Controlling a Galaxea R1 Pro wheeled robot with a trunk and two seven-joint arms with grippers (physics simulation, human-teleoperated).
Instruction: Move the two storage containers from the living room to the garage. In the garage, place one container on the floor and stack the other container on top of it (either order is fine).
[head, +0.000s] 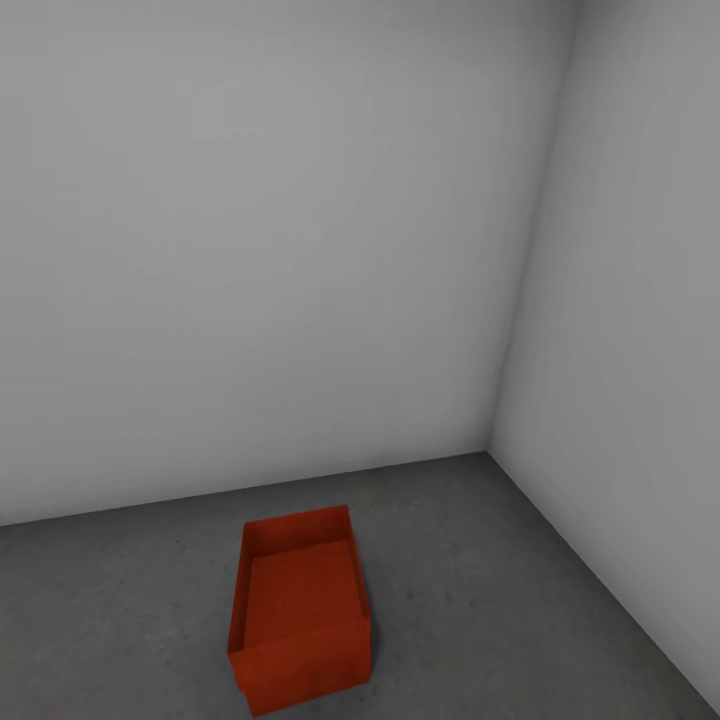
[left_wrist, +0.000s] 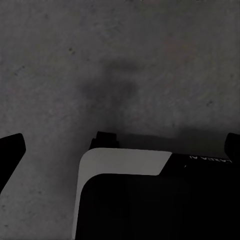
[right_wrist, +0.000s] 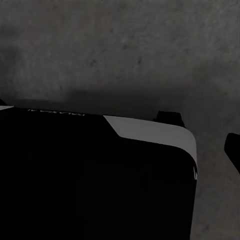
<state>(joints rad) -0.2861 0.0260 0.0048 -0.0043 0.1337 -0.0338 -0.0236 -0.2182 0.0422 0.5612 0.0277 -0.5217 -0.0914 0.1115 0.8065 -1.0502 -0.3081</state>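
One red-orange storage container (head: 300, 610) sits open-top on the garage's grey concrete floor (head: 520, 560), at half past seven from the corner. Neither gripper is clenched. A careless approach could nudge it askew, spoiling the stack.

Bare white-grey walls (head: 250, 250) meet mottled dark concrete floor (head: 480, 560).
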